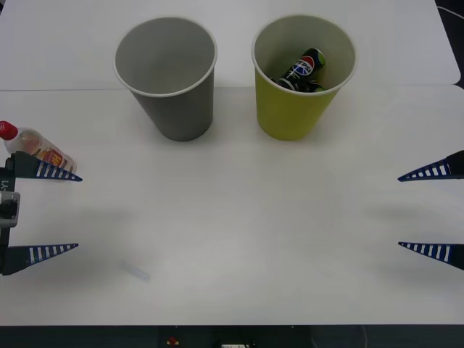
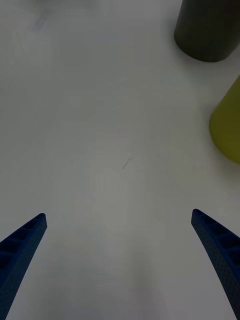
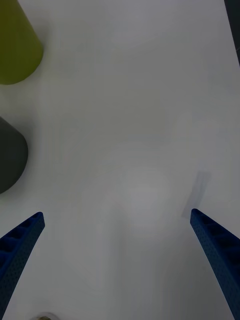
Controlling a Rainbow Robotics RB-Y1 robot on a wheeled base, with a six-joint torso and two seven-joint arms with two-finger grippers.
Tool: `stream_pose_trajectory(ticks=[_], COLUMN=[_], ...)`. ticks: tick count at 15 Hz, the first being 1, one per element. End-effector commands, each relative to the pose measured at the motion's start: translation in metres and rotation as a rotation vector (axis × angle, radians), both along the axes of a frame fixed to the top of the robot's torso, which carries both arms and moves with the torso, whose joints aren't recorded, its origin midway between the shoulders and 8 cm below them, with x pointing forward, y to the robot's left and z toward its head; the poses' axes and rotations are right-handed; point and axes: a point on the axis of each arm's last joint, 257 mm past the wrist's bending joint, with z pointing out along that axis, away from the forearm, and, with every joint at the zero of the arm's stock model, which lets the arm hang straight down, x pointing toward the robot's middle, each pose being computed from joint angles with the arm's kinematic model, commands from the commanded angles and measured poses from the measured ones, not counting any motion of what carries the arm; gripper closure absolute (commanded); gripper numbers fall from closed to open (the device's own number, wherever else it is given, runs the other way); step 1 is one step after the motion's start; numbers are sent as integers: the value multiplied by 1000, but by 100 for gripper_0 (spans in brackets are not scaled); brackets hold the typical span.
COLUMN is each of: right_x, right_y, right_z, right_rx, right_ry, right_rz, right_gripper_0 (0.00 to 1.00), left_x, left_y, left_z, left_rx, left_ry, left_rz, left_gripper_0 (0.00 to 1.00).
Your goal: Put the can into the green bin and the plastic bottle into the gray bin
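Can (image 1: 304, 69) lies in green bin (image 1: 299, 109) — first half done. Bottle (image 1: 36, 148) lies at table's left edge, beside spread-fingered left gripper (image 1: 61, 212); next, grasp it for gray bin (image 1: 174, 101). Right gripper (image 1: 428, 210) spread, idle.

A broad white table (image 1: 239, 239) takes up nearly everything in sight, its top matte and evenly lit, with soft blurred shadows lying here and there on it. A thin seam (image 1: 65, 90) runs across the far part (two tabletops pushed together, by the look of it). The far right corner is rounded. Along the near edge sits a dark strip (image 1: 290, 337), and a tiny scuff mark (image 2: 128, 163) marks the surface.
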Motion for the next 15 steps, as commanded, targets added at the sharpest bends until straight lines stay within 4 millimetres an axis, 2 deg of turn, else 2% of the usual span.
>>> stream_pose_trajectory(ticks=[1, 8, 15], right_x=[0, 0, 0], right_y=[0, 0, 0], right_z=[0, 0, 0], right_rx=[0, 0, 0], right_ry=[0, 0, 0], right_rz=[0, 0, 0], right_gripper_0=[0, 0, 0], left_x=[0, -5, -8], left_y=[0, 2, 3], left_z=[0, -3, -6], left_rx=[0, -17, -192], left_ry=[0, 24, 85], left_rz=[0, 32, 207], left_gripper_0=[0, 0, 0])
